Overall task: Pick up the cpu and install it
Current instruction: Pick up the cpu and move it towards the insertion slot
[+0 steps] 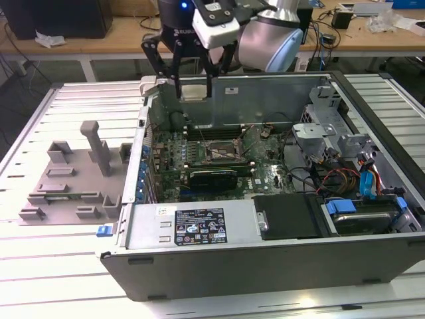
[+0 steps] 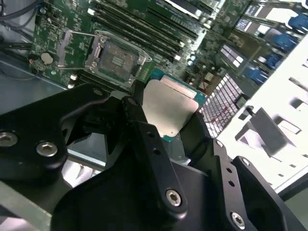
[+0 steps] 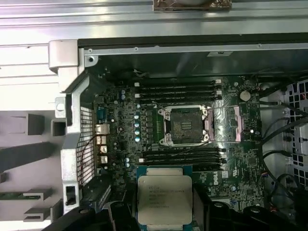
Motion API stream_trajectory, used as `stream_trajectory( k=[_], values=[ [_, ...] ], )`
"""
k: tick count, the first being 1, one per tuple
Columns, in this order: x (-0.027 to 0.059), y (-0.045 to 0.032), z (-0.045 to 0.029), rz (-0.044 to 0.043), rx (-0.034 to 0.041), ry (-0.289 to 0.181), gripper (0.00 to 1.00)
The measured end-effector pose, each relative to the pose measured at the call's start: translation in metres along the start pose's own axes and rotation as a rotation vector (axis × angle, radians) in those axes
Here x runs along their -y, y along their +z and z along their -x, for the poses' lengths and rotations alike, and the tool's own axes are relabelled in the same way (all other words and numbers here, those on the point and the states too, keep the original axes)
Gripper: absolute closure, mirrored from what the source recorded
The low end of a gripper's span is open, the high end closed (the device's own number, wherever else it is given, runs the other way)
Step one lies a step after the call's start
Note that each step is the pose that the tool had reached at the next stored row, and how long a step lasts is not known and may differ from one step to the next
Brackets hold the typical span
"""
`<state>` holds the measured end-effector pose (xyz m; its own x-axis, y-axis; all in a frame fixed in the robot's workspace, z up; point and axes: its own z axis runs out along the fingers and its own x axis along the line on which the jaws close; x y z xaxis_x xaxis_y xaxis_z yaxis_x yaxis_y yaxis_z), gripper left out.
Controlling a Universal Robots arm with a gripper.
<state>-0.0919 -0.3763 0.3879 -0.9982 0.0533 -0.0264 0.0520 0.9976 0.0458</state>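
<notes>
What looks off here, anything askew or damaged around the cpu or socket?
Nothing stands out. The gripper holds the cpu by its edges above the open case, its sides lined up with the socket in the first wrist view. The socket is empty, its load plate swung open. No damage visible.

Silver-grey arm (image 1: 269,40); black gripper (image 1: 194,92); silver screws (image 2: 173,196) in black fingers (image 2: 149,144).

Open computer case (image 1: 265,266), grey tray (image 1: 86,185)
</notes>
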Motion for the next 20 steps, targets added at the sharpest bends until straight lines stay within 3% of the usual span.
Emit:
stream_trajectory(
  k=[3, 6, 9, 15, 20],
  values=[
    [-0.0006, 0.0060, 0.0100, 0.0001, 0.0000, 0.000, 0.45],
    [-0.0021, 0.0167, 0.0281, 0.0001, 0.0001, 0.000, 0.45],
    [-0.0054, 0.0269, 0.0365, 0.0001, 0.0000, 0.000, 0.45],
    [-0.0230, 0.0496, 0.0383, -0.0002, 0.0000, 0.000, 0.45],
    [-0.0290, 0.0637, 0.0376, 0.0000, -0.0002, -0.004, 0.45]
  ],
)
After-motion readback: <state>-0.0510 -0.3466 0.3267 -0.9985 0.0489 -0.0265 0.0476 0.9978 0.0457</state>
